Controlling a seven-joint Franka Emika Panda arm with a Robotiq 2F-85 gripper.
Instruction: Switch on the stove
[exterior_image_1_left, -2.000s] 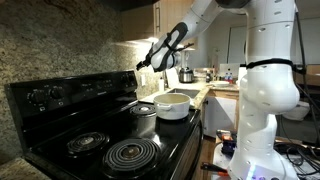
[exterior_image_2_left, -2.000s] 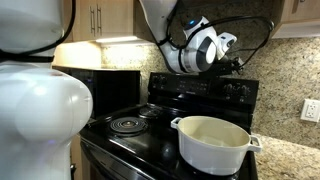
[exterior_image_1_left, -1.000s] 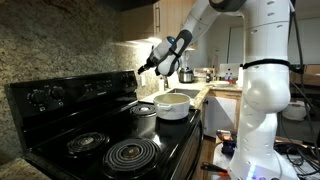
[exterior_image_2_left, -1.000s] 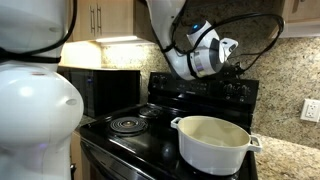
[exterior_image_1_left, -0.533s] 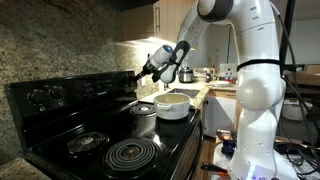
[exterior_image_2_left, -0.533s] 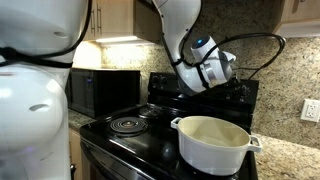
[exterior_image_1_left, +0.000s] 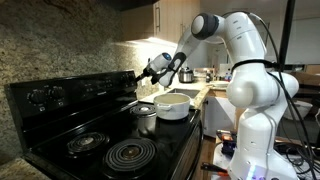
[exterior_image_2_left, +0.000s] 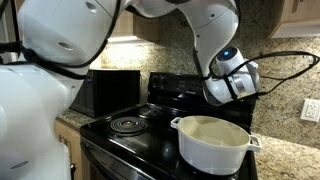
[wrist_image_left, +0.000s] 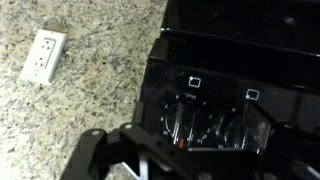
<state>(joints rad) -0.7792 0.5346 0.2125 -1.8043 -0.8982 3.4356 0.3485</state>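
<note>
Black and glossy, the stove is the biggest thing here. It's set into the counter against a speckled granite backsplash, and its raised knob panel runs along the back. Both exterior views show it, with a spiral coil burner at the front.

The big white robot arm bends over the cooktop and reaches toward the end of that back panel. A white pot with no lid sits on the stove on the arm's side, and there's a smaller metal pot farther back on the counter.

The gripper is up close to the panel, above the white pot. Its fingers are wide open, though the wrist view only shows them as dark blurry shapes along the bottom edge.

That same view looks straight at a round knob, with another just beside it. Smallest bit: a white wall outlet on the granite, off to the side of the panel.
</note>
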